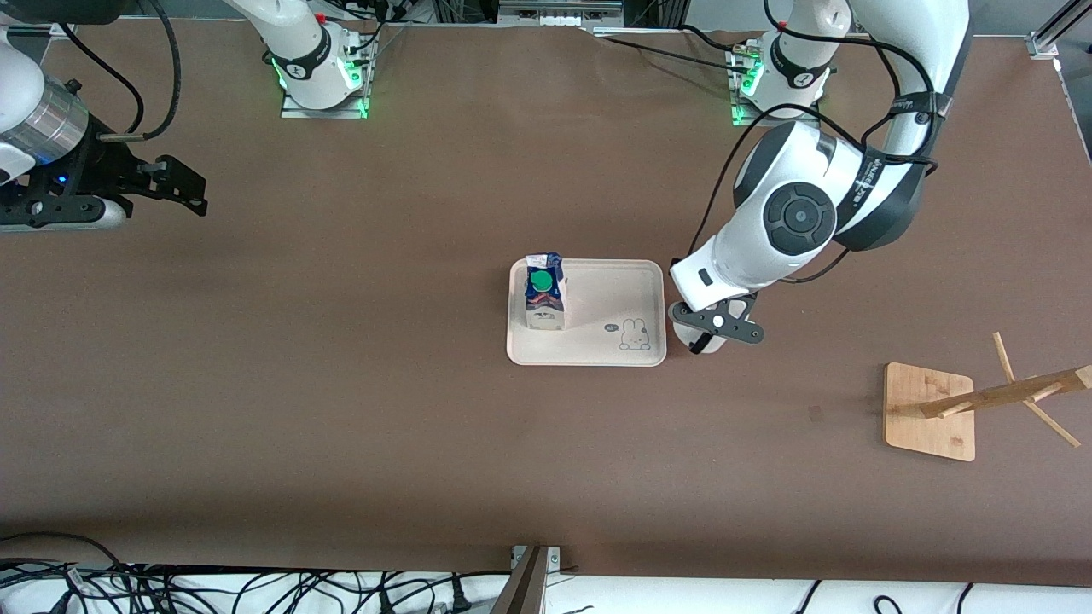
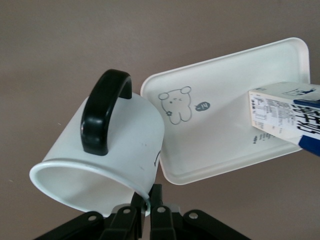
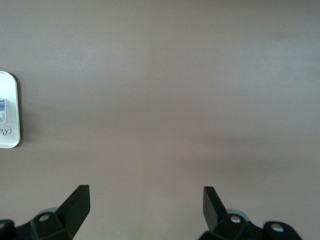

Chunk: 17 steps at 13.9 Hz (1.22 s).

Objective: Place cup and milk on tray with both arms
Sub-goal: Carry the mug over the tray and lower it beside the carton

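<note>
— Left claw (image 1: pixel 715 328), front view first: where is it?

— Over the counter (image 1: pixel 341 409) just off the tray's (image 1: pixel 597 354) short edge at the left arm's end. The cup (image 1: pixel 693 338) is mostly hidden under the wrist. From the claw, the tray's bare patch with the rabbit drawing lies at about nine o'clock; the milk (image 1: pixel 544 294) stands upright on the tray's end toward the right arm. The tray's long axis runs three to nine.

— And the left wrist view?

— Its fingers (image 2: pixel 136 212) are pinched on the cup's (image 2: pixel 105 160) rim; the cup hangs tilted, black handle up, beside the tray (image 2: pixel 225 150) and not over it. The milk (image 2: pixel 290 112) shows at the edge.

— Right wrist view?

— The right claw (image 3: pixel 146 202) stands spread and empty, waiting over bare counter (image 3: pixel 165 75) with a tray corner (image 3: pixel 10 115) in sight. In the front view the right claw (image 1: pixel 183 188) sits well apart. I judge the left arm does the carry.
</note>
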{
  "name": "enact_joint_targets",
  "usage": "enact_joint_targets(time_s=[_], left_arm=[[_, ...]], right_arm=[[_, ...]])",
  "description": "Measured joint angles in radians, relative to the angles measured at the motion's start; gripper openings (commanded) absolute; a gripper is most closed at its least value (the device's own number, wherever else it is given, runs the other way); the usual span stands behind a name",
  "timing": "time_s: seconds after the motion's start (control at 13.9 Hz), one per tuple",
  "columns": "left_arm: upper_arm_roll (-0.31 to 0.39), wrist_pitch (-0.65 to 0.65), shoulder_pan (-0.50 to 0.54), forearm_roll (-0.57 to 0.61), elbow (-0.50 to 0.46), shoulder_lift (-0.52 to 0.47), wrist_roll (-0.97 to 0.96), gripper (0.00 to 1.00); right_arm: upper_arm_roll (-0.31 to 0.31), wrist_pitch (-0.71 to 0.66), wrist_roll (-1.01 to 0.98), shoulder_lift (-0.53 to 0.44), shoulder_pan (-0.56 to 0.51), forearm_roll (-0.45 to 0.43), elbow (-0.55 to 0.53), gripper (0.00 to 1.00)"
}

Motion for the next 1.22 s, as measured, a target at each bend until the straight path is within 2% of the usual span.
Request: enact_joint_targets(time_s=[0.36,0.58,1.22], left_arm=[[-0.001,-0.036,-0.021,-0.098,0.029,0.056,-0.114,0.0],[-0.001,-0.098,-0.05,-0.103,0.093,0.104,-0.133,0.0],[-0.002,-0.103,-0.127,-0.138,0.161,0.259,-0.141,0.0]], right_arm=[[0.0,0.0,0.0,0.0,0.0,0.0,0.001,1.0],[0.0,0.0,0.0,0.0,0.0,0.0,0.001,1.0],[0.0,0.0,0.0,0.0,0.0,0.0,0.002,1.0]])
